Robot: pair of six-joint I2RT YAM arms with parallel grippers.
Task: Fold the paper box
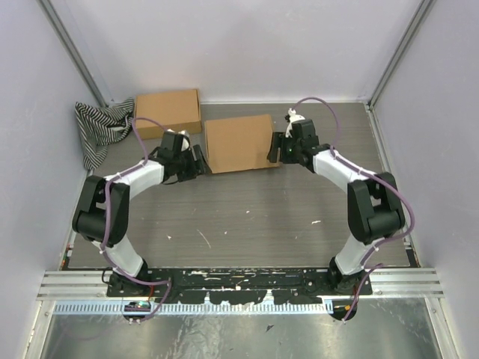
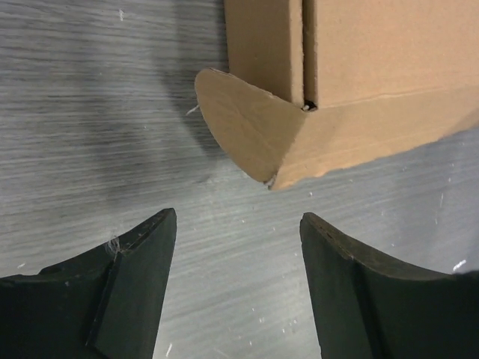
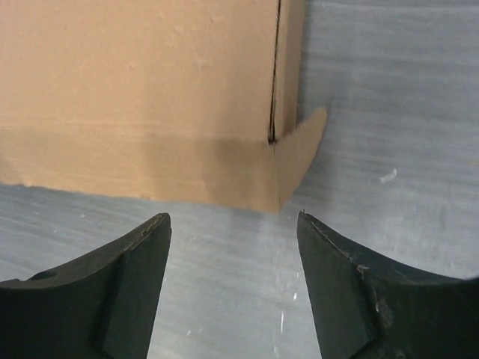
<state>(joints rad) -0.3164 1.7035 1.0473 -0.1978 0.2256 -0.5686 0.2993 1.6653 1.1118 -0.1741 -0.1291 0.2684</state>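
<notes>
Brown cardboard, your paper box (image 1: pixel 239 143) is lying flat on the grey table (image 1: pixel 247 217), just above the middle of the top frame. One rounded flap (image 2: pixel 243 127) is sticking out from its corner in the left wrist view. Your left gripper (image 1: pixel 197 159) is hovering just beside the box's left edge, jaws apart and holding nothing. Your right gripper (image 1: pixel 275 149) is doing likewise at the right edge. A second box (image 1: pixel 168 112) and a striped cloth (image 1: pixel 101 127) are resting in the upper left.

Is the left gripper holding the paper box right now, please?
No, the left gripper stands open, and the paper box lies ahead of it, untouched.
</notes>
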